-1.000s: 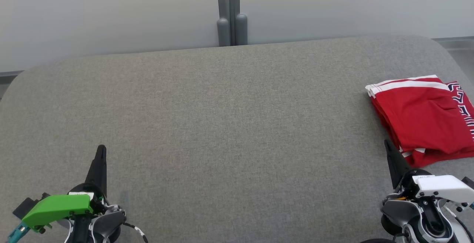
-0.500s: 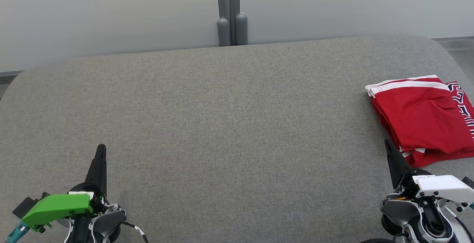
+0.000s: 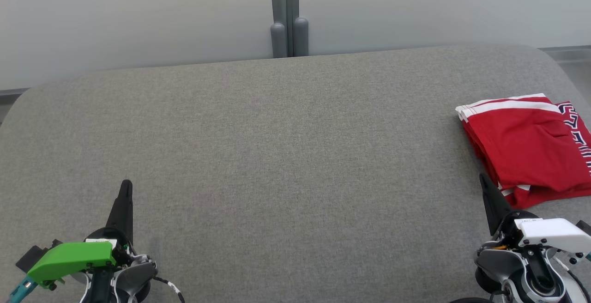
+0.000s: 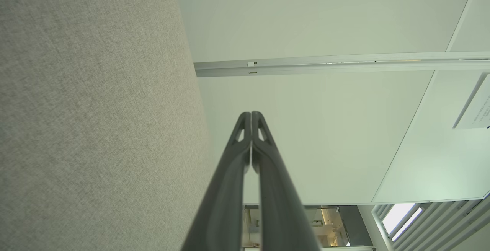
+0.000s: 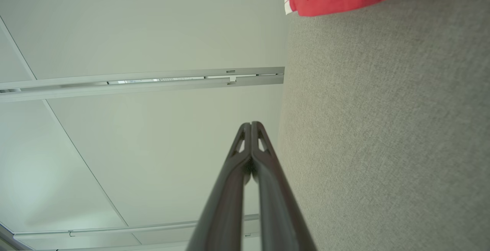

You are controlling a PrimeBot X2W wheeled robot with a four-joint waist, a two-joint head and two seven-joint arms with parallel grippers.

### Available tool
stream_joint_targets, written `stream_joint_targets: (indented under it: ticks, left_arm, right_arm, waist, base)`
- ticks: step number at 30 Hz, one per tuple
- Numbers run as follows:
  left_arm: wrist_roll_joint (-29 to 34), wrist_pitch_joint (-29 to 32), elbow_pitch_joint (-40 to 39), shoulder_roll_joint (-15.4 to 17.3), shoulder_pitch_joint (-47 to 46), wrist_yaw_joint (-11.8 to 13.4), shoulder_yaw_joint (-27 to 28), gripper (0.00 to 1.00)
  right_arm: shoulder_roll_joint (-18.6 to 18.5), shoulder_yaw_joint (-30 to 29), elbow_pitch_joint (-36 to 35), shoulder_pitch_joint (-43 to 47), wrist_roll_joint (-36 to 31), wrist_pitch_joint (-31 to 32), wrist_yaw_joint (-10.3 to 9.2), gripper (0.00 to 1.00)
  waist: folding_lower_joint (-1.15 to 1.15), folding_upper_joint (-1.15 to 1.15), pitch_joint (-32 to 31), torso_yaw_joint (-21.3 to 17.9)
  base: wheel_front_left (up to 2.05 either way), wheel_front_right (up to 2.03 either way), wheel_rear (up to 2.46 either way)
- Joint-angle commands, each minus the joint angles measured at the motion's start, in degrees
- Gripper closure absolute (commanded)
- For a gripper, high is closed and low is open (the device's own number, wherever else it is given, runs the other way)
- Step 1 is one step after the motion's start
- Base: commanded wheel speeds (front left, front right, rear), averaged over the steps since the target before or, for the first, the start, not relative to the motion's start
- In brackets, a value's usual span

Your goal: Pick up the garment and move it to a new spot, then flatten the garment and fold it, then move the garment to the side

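Nearest, at the lower left of the head view, the left end effector (image 3: 125,185) hovers over bare counter (image 3: 277,155). Its two fingers are pressed together and grip nothing. The right end effector (image 3: 483,178) sits at the lower right, likewise closed tight and empty.

Just beyond the right one, and to its right, lies the garment (image 3: 526,150): red with white stripes, folded into a compact stack near the counter's right edge. Its near left corner is just beside the right fingertip, though I cannot tell whether they touch. Its left edge runs away from the robot, leaning leftward at the far end. The frame cuts off its right side, so the long axis is uncertain. The left end effector is well apart from it, across the whole counter.

Judging by this, the fold looks done and the garment already sits aside. Any further nudge would fall to the right arm, reaching forward and outward.

Farthest, a grey post (image 3: 286,16) stands against the pale wall.
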Motion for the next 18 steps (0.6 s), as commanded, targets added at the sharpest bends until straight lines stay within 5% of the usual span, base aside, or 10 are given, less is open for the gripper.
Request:
stream_joint_targets:
  ticks: [1,18]
  left_arm:
    - [-0.09,0.17,-0.14,0.04,-0.70,-0.18,0.23,1.00]
    - [-0.09,0.16,-0.14,0.04,-0.69,-0.18,0.22,1.00]
  right_arm:
    - [-0.21,-0.17,-0.22,-0.38,0.26,0.31,0.00,1.00]
    - [-0.19,-0.18,-0.22,-0.39,0.24,0.33,0.01,1.00]
  waist:
    - [0.00,0.00,0.00,0.00]
    - [0.00,0.00,0.00,0.00]
  base:
    - [0.00,0.00,0.00]
    - [0.00,0.00,0.00]
